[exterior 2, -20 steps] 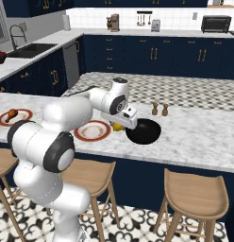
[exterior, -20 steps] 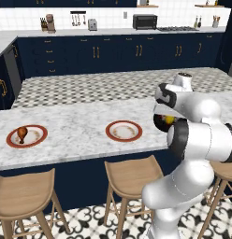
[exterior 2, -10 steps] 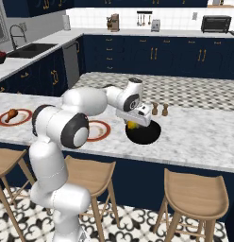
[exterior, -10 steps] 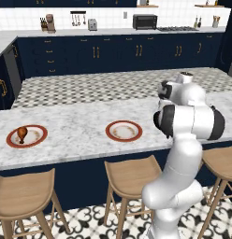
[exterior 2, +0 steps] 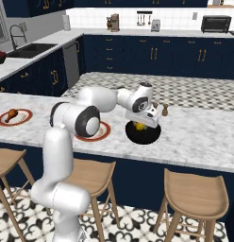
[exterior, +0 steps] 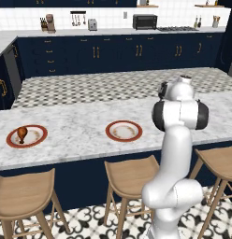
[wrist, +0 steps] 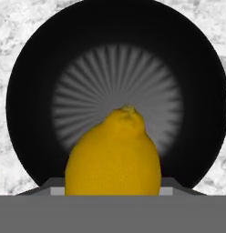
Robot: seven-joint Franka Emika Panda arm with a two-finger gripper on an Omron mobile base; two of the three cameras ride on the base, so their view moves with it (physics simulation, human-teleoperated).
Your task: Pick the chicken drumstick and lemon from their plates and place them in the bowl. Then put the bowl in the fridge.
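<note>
My gripper (exterior 2: 143,124) is shut on the yellow lemon (exterior 2: 139,125) and holds it just above the black bowl (exterior 2: 144,137) on the marble island. In the hand view the lemon (wrist: 114,154) sits between my fingers, with the bowl (wrist: 33,91) straight below it. The chicken drumstick (exterior: 22,133) lies on the left plate (exterior: 37,138), far from the gripper. The other plate (exterior: 124,131) is bare, left of the arm. From the right base view the drumstick (exterior 2: 11,113) is on its plate (exterior 2: 20,118). The fridge is out of view.
Two small brown shakers (exterior 2: 163,109) stand just behind the bowl. Wooden bar stools (exterior: 129,173) line the island's front edge. Navy cabinets, a toaster oven (exterior: 145,21) and a sink (exterior 2: 31,47) run along the back and left counters.
The arm's elbow has swung up from a low bend to upright. The gripper, still holding the lemon, has shifted slightly right over the bowl.
</note>
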